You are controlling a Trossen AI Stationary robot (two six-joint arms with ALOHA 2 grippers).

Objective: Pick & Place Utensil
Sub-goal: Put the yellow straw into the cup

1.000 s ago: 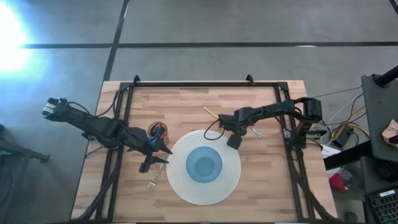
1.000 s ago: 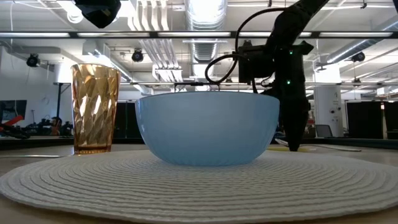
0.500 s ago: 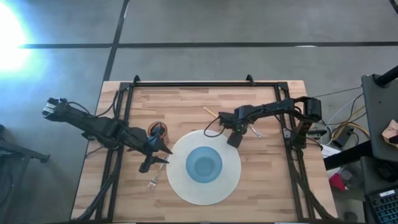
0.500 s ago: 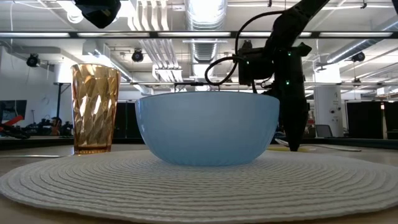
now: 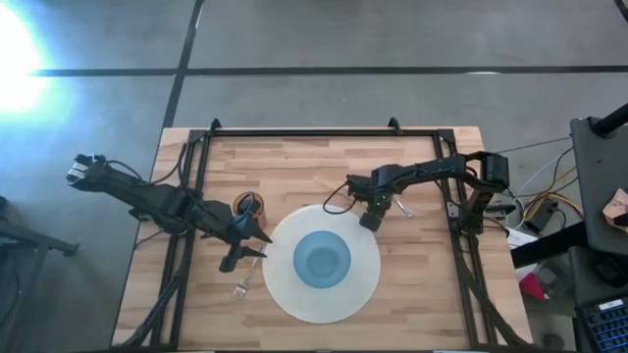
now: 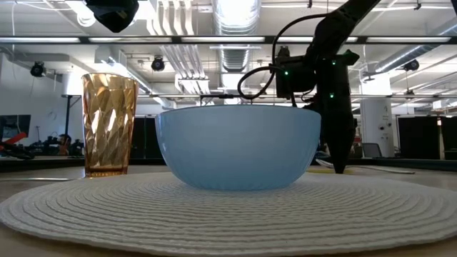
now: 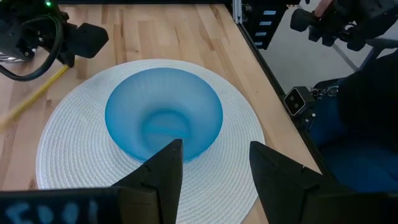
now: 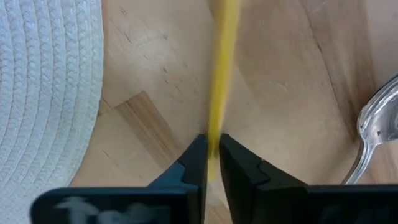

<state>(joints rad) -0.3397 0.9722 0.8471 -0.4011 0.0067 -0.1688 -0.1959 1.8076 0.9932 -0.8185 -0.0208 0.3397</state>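
A slim yellow utensil lies on the wooden table just off the far right edge of the white woven mat. My right gripper points down over it and is shut on it. My left gripper hovers open at the mat's left edge, facing the blue bowl that stands on the mat's middle. A fork lies on the table near the left gripper. A silver spoon lies just right of the yellow utensil. My right gripper pinches the yellow utensil near its end between its two fingertips. The fingers come from above, pointing down, one on each long side, so they lie across it. The utensil lies flat on the table, stretching away from the fingers toward the far left.
An amber ribbed glass stands on the table left of the mat, close to my left arm. Black frame rails run along the table's far, left and right sides. Bare wood lies along the table's far side.
My right gripper's fingers have come together on the yellow utensil, and the arm has stayed where it was over the table. The utensil still lies on the wood.
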